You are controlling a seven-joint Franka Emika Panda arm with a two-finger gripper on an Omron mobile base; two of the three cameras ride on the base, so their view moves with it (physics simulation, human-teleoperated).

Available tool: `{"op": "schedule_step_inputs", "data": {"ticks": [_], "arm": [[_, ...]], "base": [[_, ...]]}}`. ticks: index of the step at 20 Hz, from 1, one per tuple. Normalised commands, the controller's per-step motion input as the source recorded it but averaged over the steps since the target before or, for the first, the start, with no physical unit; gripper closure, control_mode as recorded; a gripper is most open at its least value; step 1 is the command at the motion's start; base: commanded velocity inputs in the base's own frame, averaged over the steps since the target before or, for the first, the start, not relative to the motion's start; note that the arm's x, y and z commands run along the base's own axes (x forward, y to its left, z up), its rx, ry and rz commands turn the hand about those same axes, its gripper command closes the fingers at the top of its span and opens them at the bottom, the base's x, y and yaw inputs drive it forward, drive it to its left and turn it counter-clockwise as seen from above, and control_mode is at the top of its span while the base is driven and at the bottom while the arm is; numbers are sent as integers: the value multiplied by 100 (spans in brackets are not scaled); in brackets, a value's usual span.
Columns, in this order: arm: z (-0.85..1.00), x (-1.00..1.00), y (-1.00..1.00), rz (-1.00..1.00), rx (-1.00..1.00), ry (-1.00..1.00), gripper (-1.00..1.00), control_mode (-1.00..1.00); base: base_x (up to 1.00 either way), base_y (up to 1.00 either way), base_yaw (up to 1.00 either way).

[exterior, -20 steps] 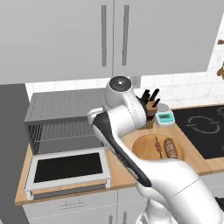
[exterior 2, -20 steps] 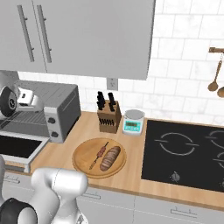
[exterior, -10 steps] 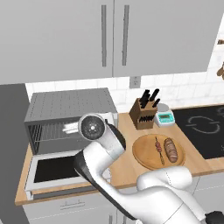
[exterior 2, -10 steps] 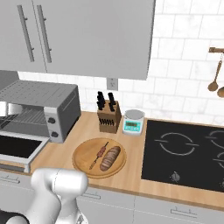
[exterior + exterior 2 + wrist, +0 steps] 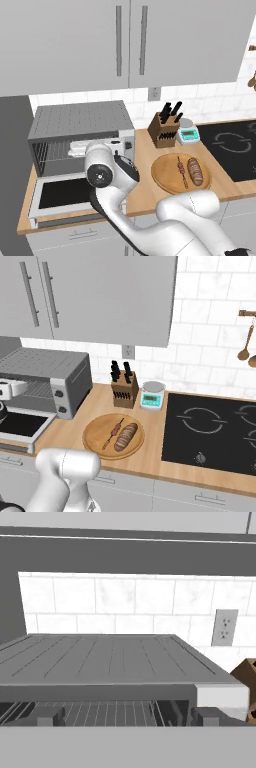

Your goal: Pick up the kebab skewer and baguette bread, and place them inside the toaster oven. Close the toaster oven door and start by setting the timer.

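Note:
The toaster oven [image 5: 80,122] stands at the counter's left end. Its door [image 5: 60,192] is dropped flat open, and the wire rack inside is bare. My gripper [image 5: 75,148] hovers level with the oven mouth and is open, holding nothing. In the hand view the two fingertips [image 5: 47,716] stand far apart in front of the rack, below the oven's perforated top [image 5: 110,657]. The kebab skewer [image 5: 181,171] and the baguette bread [image 5: 195,171] lie side by side on a round wooden board [image 5: 165,182], to the right of the arm. In the right base view the skewer [image 5: 113,433] lies left of the baguette [image 5: 125,437].
A knife block [image 5: 165,130] and a small kitchen scale [image 5: 189,134] stand behind the board. A black cooktop [image 5: 232,145] takes up the counter's right side. Wall cabinets hang overhead. The open door [image 5: 20,426] ends just short of the counter's front edge.
The arm has swung down and to the left, from high above the counter to the front of the oven opening. The jaws have stayed open. The food has not moved.

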Motion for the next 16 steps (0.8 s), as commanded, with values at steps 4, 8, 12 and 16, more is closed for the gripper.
{"op": "schedule_step_inputs", "data": {"ticks": [4,8,12,16], "arm": [[-11,0,0,-2,4,2,-100,-100],[-18,0,3,-3,5,1,-100,-100],[-27,0,1,0,5,1,-100,-100],[-15,5,14,0,0,1,-100,-100]], "base": [[0,0,0],[0,0,0],[0,0,0],[0,0,0]]}}
